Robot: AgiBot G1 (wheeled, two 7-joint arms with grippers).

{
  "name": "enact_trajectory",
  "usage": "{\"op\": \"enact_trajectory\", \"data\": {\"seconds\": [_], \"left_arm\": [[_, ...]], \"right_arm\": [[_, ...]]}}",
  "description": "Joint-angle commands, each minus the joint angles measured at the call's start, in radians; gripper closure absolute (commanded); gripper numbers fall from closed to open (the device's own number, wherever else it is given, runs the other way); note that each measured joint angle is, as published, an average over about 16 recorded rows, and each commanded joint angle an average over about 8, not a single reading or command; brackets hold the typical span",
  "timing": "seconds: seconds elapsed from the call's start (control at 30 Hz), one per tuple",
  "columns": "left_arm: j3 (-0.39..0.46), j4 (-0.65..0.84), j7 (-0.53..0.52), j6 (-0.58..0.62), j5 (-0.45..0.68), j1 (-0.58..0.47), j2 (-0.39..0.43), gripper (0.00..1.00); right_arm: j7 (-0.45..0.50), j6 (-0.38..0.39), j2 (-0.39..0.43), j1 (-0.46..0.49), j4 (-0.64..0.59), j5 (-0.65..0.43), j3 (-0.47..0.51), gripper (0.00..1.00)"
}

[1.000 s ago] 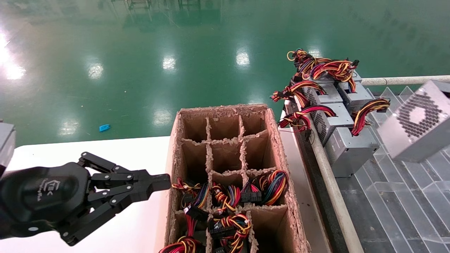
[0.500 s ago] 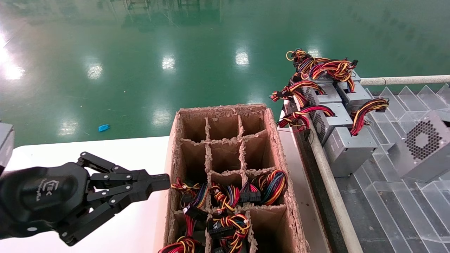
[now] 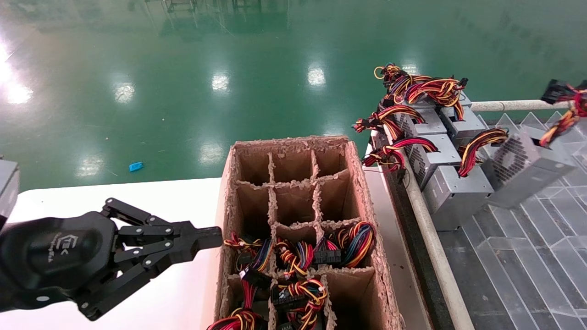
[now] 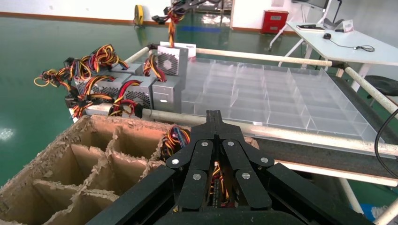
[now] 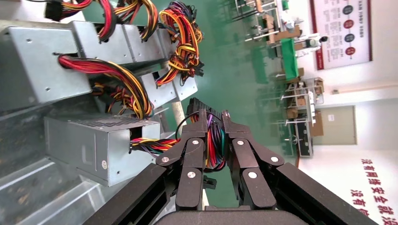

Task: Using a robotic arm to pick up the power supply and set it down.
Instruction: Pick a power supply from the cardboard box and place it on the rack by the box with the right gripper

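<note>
End effector [image 5: 214, 136] clamped on power supply [image 5: 101, 147] wires.

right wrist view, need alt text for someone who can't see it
The right end effector is shut on the wire bundle of a grey power supply hanging above clear tray dividers. More power supplies sit grouped behind it.

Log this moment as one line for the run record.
right hand: shut on wire bundle | power supply: beside grey row on clear tray | left hand: shut, by cardboard box
</note>
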Motion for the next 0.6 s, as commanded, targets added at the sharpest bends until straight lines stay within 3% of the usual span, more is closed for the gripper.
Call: {"op": "enact_trajectory", "data": {"seconds": [0.03,0.33,0.6], "left_arm": [[0.000,0.000,0.000,0.000,0.000,0.000,0.000,1.00],[0.000,0.000,0.000,0.000,0.000,0.000,0.000,1.00],[0.000,0.000,0.000,0.000,0.000,0.000,0.000,1.00]], "right_arm": [[-0.014,0.041,-0.017,-0.020,0.000,0.009,-0.005,1.00],[-0.095,0.195,-0.073,-0.102,0.001,0.032,0.000,1.00],[-0.121,0.390,-0.110,-0.182,0.004,0.006,0.002,1.00]]}}
